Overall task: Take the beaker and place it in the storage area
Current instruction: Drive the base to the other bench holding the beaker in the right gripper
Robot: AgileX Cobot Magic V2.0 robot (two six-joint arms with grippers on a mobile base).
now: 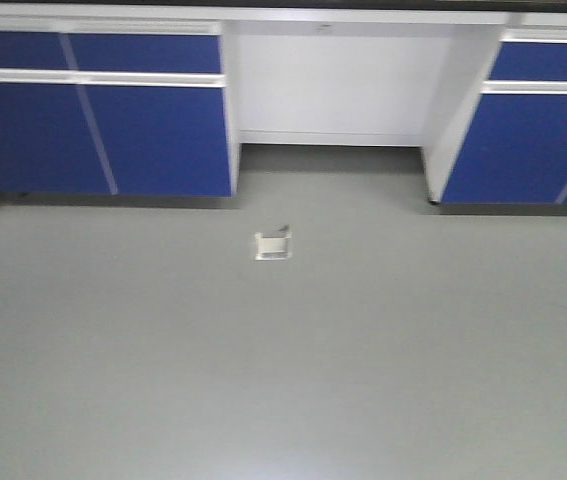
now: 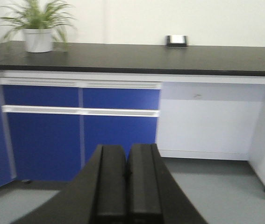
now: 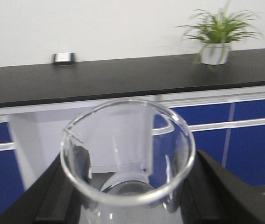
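We are holding the beaker point(image 3: 127, 161) in our right gripper point(image 3: 128, 198), whose two black fingers point(image 3: 53, 196) are pinching the glass wall from either side below the rim. In the right wrist view the pour spout is pointing left and the open mouth is facing the camera. Our left gripper point(image 2: 127, 186) is holding nothing, and its pads point(image 2: 111, 186) are pressed flat together. The beaker is hanging in the air, well apart from the storage area point(image 3: 123, 77), the bare black countertop running across the background above the blue cabinets point(image 3: 244, 140). A small outlet box point(image 3: 64, 58) is sitting at its back edge and a potted plant point(image 3: 216, 39) is standing farther right. The front view is showing only grey floor point(image 1: 283, 380), cabinet fronts and a small metal floor plate point(image 1: 273, 245), so we are judging that we are some way off from the counter. We are treating the beaker as light, rigid, smooth and brittle: thin glass is offering the pads little friction and no give. That is calling for a grip firm enough not to slip yet not crushing, taken across the straight wall rather than the flared lip. We are also wanting it upright so the base meets the counter flat, since a hard or tilted touchdown could chip it.
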